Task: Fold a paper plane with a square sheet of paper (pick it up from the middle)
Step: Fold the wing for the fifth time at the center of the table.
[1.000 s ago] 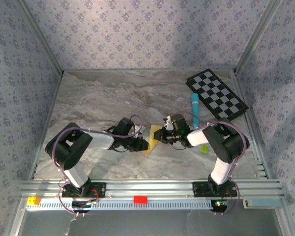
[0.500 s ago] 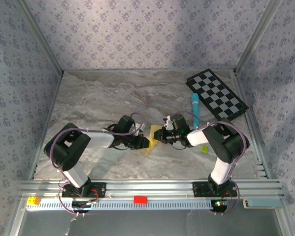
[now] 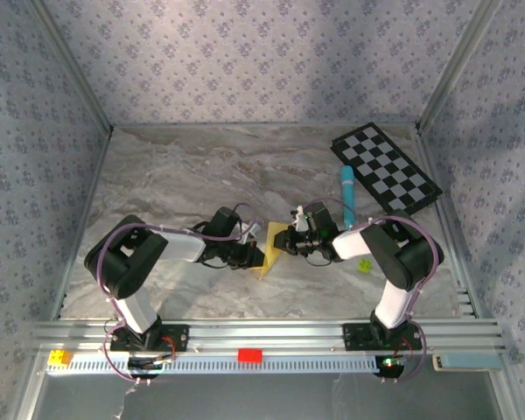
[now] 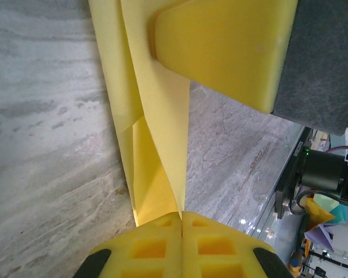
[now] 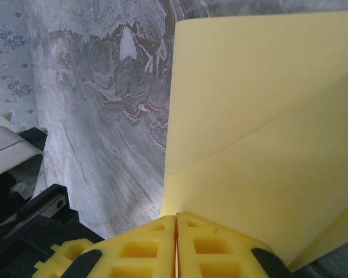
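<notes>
We are pinching the folded paper [image 3: 272, 248] between us, left jaws and right jaws each closed on it, midway across the table [image 3: 175, 175], nearer its near edge.

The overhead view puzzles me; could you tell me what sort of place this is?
Probably a robot test booth, not a home: patterned walls on a metal frame, a marble-look tabletop, and a left arm and right arm bolted to a rail at its near edge.
</notes>
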